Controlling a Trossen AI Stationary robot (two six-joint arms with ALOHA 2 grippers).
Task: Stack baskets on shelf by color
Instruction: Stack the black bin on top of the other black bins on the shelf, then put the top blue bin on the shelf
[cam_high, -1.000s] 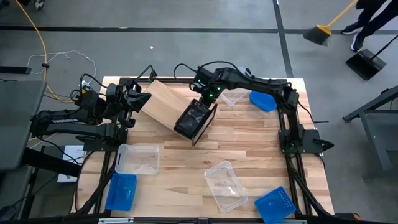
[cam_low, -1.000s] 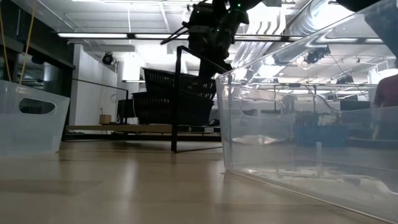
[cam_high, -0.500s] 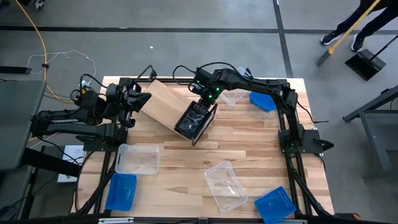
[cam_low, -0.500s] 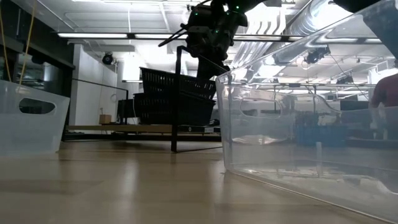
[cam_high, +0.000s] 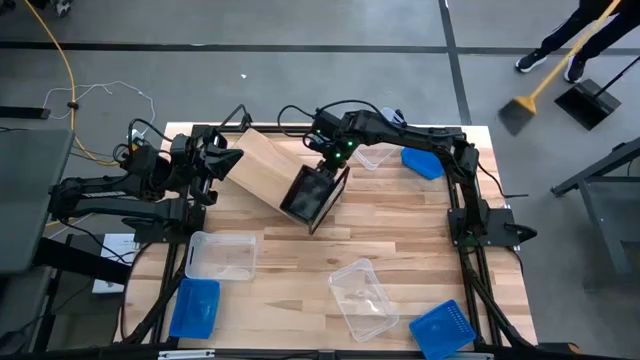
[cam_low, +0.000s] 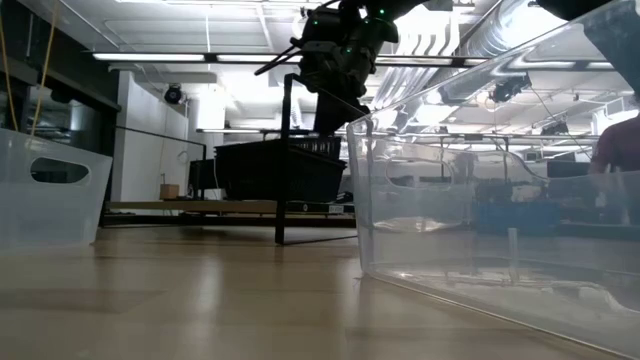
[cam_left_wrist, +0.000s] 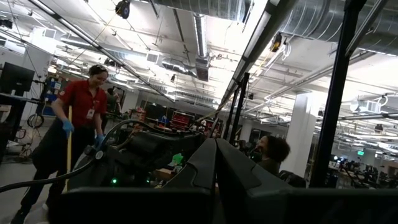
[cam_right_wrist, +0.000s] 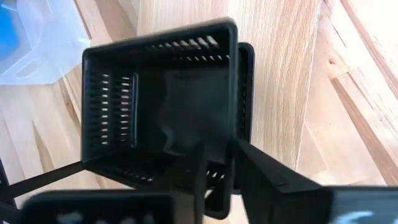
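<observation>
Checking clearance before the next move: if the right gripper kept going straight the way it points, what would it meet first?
Most likely the black basket nested in the shelf, directly below the right gripper; depth is hard to judge.

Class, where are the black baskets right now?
In the high view, the black baskets sit nested in the shelf at the table's far middle, directly under the right hand, with a clear basket just to the right.

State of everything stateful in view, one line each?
Black slatted plastic baskets: nested, level, inside shelf.
Wood-panelled black-framed shelf: upright, angled on table.
Right pincer: open, above black baskets.
Left pincer: shut, beside shelf.
Clear rectangular plastic bins: empty, unstacked.
Blue plastic bins: unstacked on table.
</observation>
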